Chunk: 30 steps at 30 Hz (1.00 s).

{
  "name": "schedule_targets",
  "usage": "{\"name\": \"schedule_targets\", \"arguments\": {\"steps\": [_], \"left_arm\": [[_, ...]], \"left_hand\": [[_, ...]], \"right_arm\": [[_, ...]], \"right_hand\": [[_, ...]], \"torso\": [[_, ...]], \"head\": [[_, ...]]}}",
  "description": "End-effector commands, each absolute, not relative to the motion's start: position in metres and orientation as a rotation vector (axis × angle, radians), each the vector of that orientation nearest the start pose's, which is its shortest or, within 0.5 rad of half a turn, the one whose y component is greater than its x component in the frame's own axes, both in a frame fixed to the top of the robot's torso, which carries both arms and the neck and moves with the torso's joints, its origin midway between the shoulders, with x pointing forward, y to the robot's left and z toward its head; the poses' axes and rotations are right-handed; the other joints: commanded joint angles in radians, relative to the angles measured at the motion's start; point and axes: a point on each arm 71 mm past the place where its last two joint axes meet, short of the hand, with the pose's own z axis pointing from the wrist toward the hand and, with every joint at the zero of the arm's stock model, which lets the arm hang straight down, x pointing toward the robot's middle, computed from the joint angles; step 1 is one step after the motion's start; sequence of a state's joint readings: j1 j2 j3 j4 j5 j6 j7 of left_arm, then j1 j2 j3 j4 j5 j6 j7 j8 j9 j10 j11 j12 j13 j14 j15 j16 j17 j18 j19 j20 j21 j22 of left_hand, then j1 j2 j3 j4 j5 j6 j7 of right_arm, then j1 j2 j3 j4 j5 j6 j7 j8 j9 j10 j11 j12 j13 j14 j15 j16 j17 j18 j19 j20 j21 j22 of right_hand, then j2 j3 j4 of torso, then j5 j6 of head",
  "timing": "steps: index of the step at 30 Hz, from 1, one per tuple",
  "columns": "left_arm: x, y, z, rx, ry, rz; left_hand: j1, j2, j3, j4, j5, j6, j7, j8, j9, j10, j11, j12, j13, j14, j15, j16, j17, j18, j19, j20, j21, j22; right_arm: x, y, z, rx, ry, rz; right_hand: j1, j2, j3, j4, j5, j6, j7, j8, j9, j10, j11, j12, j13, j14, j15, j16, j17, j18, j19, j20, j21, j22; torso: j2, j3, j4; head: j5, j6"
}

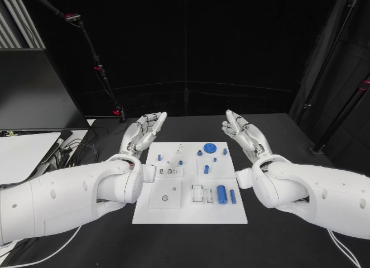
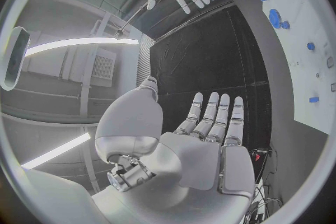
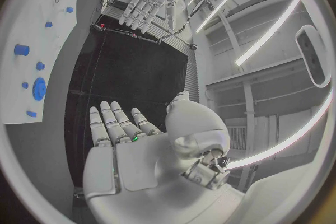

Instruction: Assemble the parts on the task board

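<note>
Task board [image 1: 190,209] lies flat in the middle of the black worktop [image 1: 289,234], between the two arms. Small blue parts [image 1: 222,195] lie and stand on it, among them a round toothed piece [image 1: 210,148] near its far edge. Left hand [image 1: 144,132] and right hand [image 1: 242,132] hover beyond the board's far corners, fingers spread and straight, palms facing each other, holding nothing, well apart from the parts.

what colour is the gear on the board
Blue. The gear sits near the far edge of the white board, clearest in the head view.
</note>
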<state>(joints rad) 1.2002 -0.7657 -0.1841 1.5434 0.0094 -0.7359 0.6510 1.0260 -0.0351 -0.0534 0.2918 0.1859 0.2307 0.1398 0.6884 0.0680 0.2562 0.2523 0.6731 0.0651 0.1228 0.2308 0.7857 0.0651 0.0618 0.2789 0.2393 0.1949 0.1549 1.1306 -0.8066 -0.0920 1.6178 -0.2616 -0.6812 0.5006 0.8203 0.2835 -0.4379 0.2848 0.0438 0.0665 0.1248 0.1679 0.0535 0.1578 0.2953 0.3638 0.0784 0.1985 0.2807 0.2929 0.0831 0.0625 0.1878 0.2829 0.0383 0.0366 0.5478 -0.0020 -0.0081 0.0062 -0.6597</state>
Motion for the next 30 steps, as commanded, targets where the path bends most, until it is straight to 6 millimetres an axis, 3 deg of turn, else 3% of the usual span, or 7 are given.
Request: {"name": "schedule_targets", "arguments": {"steps": [1,10,11,21,25,28,30], "left_arm": [[0.4637,0.1869,-0.1836,-0.729,0.958,-1.471],[0.4625,0.1868,-0.1771,-0.651,0.911,-1.507],[0.4642,0.1882,-0.1781,-0.666,0.927,-1.508],[0.4637,0.1867,-0.1775,-0.677,0.941,-1.522],[0.4636,0.186,-0.177,-0.68,0.944,-1.526],[0.4632,0.1855,-0.1767,-0.684,0.951,-1.54],[0.463,0.1855,-0.1766,-0.684,0.955,-1.544]], "left_hand": [[0.01,0.006,0.002,0.004,0.004,0.005,0.156,0.008,0.001,0.004,0.004,0.008,0.001,0.001,0.006,0.009,0.001,0.014,0.004,0.002,0.004,0.001],[0.014,0.014,0.003,0.003,0.005,0.01,0.157,0.014,0.001,0.014,0.007,0.014,0.002,0.009,0.009,0.015,0.001,0.016,0.016,0.006,0.015,0.007],[0.015,0.015,0.002,0.003,0.005,0.012,0.157,0.016,0.001,0.017,0.007,0.016,0.002,0.012,0.01,0.017,0.001,0.016,0.019,0.007,0.018,0.009],[0.02,0.025,0.0,0.003,0.013,0.022,0.157,0.022,0.001,0.033,0.009,0.022,0.001,0.031,0.016,0.023,0.0,0.019,0.038,0.016,0.035,0.017],[0.022,0.028,-0.001,0.003,0.013,0.027,0.157,0.023,0.0,0.039,0.008,0.023,0.0,0.041,0.017,0.024,0.0,0.021,0.045,0.02,0.041,0.02],[0.021,0.022,-0.006,0.003,0.008,0.02,0.156,0.019,-0.002,0.038,0.008,0.02,-0.001,0.043,0.016,0.021,-0.001,0.023,0.043,0.021,0.041,0.019],[0.021,0.019,-0.008,0.003,0.005,0.014,0.156,0.016,-0.003,0.033,0.008,0.015,-0.002,0.04,0.015,0.016,-0.002,0.024,0.033,0.021,0.036,0.014]], "right_arm": [[0.4475,-0.1665,-0.1964,0.623,1.364,1.404],[0.4456,-0.1643,-0.1946,0.571,1.375,1.414],[0.4463,-0.1668,-0.1966,0.583,1.403,1.407],[0.4462,-0.1685,-0.1982,0.589,1.435,1.414],[0.4458,-0.1701,-0.1989,0.593,1.451,1.417],[0.4461,-0.1711,-0.1998,0.595,1.467,1.42],[0.4467,-0.1724,-0.2004,0.594,1.475,1.421]], "right_hand": [[0.009,0.0,-0.018,0.005,0.004,0.004,0.177,0.004,0.001,-0.001,0.003,0.004,0.001,-0.002,0.006,0.004,0.001,0.009,-0.001,0.006,0.006,0.001],[0.027,-0.011,-0.018,0.001,0.003,0.004,0.176,0.007,0.001,0.001,0.004,0.009,0.001,-0.002,0.006,0.011,0.001,0.009,0.0,0.006,0.007,0.001],[0.027,-0.011,-0.018,0.001,0.003,0.004,0.176,0.007,0.001,0.001,0.004,0.01,0.001,-0.002,0.006,0.011,0.001,0.009,0.0,0.006,0.007,0.001],[0.037,-0.008,-0.017,0.005,0.003,0.001,0.175,0.007,0.0,0.009,0.004,0.024,0.003,0.02,0.005,0.041,0.008,0.01,0.012,0.006,0.011,0.004],[0.038,-0.005,-0.018,0.006,0.003,0.0,0.172,0.009,0.0,0.01,0.005,0.029,0.003,0.033,0.004,0.055,0.011,0.011,0.03,0.005,0.017,0.008],[0.039,-0.002,-0.019,0.006,0.003,-0.002,0.163,0.012,0.0,0.014,0.006,0.039,0.004,0.061,0.001,0.083,0.017,0.015,0.073,0.004,0.033,0.017],[0.043,-0.002,-0.019,0.005,0.003,-0.001,0.155,0.019,0.002,0.031,0.005,0.064,0.009,0.112,-0.007,0.126,0.027,0.022,0.171,0.002,0.07,0.038]], "torso": [[0.0,-0.0001,-0.0002],[0.0,-0.0001,-0.0002],[0.004,0.0003,-0.0006],[0.022,0.0046,0.0013],[0.034,0.0084,0.0071],[0.04,0.0101,0.0083],[0.043,0.0106,0.0076]], "head": [[0.0,0.0],[0.0,0.0],[0.031,-0.053],[0.041,-0.059],[0.037,-0.057],[0.038,-0.056],[0.039,-0.056]]}}
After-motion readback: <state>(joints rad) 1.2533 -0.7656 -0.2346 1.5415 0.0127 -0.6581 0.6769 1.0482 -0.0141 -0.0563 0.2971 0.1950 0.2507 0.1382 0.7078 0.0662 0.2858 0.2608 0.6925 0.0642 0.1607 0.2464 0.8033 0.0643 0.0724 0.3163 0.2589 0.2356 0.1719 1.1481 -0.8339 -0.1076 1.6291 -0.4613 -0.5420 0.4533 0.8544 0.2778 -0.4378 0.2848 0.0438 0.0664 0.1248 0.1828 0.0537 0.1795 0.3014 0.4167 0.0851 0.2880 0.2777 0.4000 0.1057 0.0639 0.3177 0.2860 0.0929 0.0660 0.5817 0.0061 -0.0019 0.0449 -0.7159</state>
